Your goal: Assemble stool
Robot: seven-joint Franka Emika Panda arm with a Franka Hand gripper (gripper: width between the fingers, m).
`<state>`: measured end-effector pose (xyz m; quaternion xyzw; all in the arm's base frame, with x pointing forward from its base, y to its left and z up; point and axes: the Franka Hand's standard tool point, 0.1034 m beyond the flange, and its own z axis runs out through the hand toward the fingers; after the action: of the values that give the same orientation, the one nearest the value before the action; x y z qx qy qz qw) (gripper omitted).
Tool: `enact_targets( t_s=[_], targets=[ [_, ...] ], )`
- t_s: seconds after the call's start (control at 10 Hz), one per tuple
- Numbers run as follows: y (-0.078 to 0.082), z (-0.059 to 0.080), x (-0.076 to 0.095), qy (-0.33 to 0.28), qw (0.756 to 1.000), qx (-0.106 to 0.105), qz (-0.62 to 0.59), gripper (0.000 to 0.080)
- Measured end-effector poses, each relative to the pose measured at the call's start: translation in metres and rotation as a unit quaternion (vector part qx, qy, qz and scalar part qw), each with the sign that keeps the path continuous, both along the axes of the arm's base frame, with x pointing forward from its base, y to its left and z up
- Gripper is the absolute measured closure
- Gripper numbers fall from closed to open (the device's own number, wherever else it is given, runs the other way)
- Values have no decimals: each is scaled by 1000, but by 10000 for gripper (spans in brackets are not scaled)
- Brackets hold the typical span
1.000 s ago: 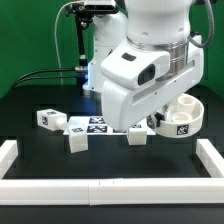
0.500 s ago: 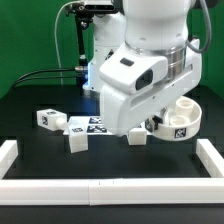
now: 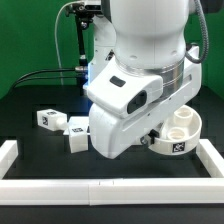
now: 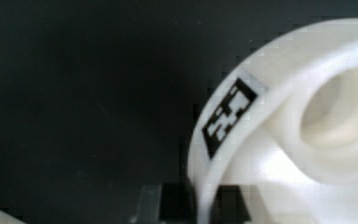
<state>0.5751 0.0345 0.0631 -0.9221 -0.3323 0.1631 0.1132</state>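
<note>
Compared with half a second ago, the arm [image 3: 135, 95] is sitting lower and nearer the camera and is covering the marker board. The seat [image 3: 178, 135] is showing lower at the exterior view's right. Inside the rails [image 3: 110, 190], one leg [image 3: 47, 118] and a second leg [image 3: 76, 134] are lying on the table at the exterior view's left, well apart from the seat. The arm is leaning over the seat. The gripper [image 4: 197, 196] is clamping the seat's rim, jaws narrowly spread, just beside a tag [image 4: 238, 105].

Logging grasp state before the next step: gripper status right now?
Gripper: closed on the rim of the white round disc-like seat, going by the wrist view.
</note>
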Motion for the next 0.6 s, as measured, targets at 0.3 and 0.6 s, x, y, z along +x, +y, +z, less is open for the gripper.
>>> enact_targets(
  t_s=[0.3, 0.6],
  targets=[
    [-1, -13, 21, -73, 997, 3, 18, 774],
    [-8, -20, 30, -129, 990, 7, 50, 774]
  ],
)
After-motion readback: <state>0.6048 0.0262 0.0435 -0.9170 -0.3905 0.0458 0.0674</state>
